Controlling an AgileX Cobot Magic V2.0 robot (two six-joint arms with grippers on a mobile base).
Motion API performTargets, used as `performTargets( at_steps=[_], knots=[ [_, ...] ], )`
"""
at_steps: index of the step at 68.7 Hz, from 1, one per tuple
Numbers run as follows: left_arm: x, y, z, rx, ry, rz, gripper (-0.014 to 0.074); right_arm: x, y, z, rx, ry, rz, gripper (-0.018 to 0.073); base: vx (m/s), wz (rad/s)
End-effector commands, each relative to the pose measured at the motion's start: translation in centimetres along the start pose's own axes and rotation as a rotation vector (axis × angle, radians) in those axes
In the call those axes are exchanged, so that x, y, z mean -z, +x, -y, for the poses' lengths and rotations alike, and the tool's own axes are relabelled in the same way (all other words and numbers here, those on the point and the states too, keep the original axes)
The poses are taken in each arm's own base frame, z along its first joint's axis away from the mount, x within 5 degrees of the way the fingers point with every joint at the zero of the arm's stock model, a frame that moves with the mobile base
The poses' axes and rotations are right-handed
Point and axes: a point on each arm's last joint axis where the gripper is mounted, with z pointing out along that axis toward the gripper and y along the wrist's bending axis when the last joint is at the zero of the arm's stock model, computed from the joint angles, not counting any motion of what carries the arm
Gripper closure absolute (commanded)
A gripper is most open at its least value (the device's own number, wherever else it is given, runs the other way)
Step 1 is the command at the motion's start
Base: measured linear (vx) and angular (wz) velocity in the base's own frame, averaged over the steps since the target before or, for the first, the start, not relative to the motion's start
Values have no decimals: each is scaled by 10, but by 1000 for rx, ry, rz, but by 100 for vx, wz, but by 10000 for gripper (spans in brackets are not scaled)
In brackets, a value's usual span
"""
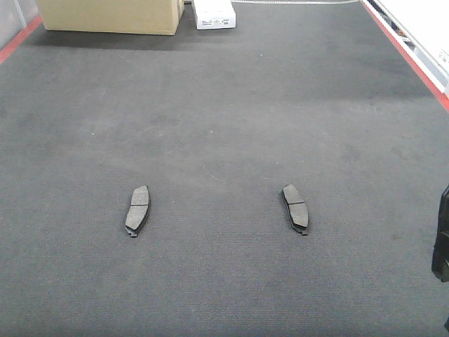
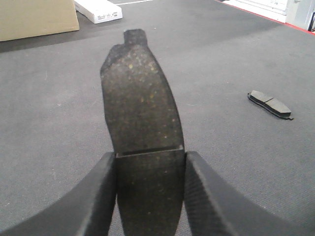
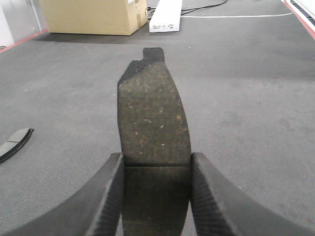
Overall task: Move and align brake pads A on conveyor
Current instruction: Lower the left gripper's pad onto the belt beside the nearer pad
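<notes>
You have the conveyor (image 1: 224, 105), a dark felt-like belt with red edges. Two pads lie flat on it, well apart: the left pad (image 1: 137, 210) and the right pad (image 1: 295, 208). A cardboard box (image 1: 112, 15) and white box (image 1: 214, 14) sit at its far end.

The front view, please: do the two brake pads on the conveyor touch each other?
No, the left pad and the right pad lie well apart, with bare conveyor between them.

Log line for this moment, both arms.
left gripper: shut on brake pad | right gripper: shut on brake pad | conveyor: two pads lying apart
</notes>
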Motion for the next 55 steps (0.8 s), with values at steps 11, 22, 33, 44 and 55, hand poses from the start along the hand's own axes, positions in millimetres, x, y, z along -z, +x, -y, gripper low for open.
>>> performTargets(
  at_steps=[11,22,33,44,55],
  knots=[
    [3,-22,1,17,9,170,557,3,-19,-2,18,-11,120,564,0,0],
    [-18,-20,1,8,8,48,557,3,-19,-2,18,-11,120,564,0,0],
    [-62,-29,3,-44,35,-138,557,3,-19,-2,18,-11,120,564,0,0],
    [-114,-43,9,-93,113,-274,557,3,-19,-2,18,-11,120,564,0,0],
    [-163,-52,17,-85,209,-402,555,3,-19,-2,18,-11,120,564,0,0]
  ],
)
